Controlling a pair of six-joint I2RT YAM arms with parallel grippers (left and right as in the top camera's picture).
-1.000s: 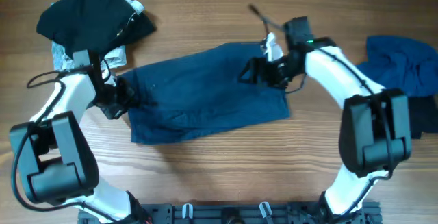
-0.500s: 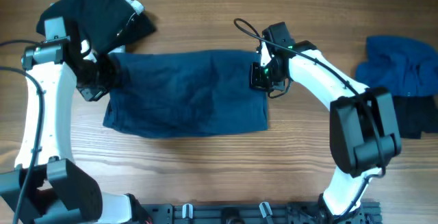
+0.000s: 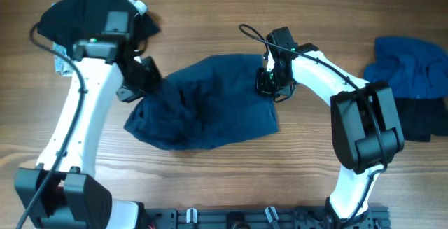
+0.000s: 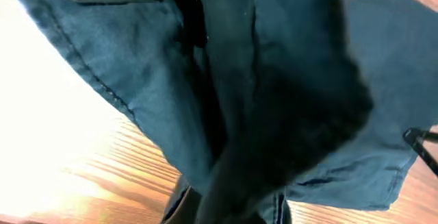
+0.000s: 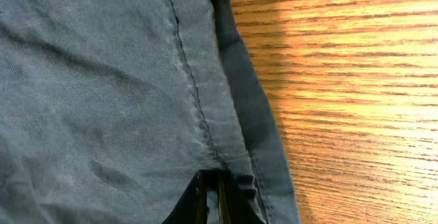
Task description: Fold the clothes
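Since half a second ago the left gripper (image 3: 143,80) has carried its edge of the large dark navy-blue cloth shorts (image 3: 210,106) inward. Its left part is now lifted and rumpled, its right part still flat at the middle of the wooden tabletop (image 3: 224,187), while the right gripper (image 3: 268,82) has stayed at the upper right edge.

Overhead, both sets of jaws pinch that cloth. Four other pieces wait: a black garment (image 3: 91,8) over a grey-white patterned piece (image 3: 61,61) far left, and a bright blue garment (image 3: 409,61) and a black piece (image 3: 420,120) far right.

Left wrist view: navy cloth hangs bunched across the lens, hiding the jaws.

Right wrist view: jaws pressed together on the stitched hem.

By my judgement the first fold is only beginning — no piece looks finished, so all five remain.
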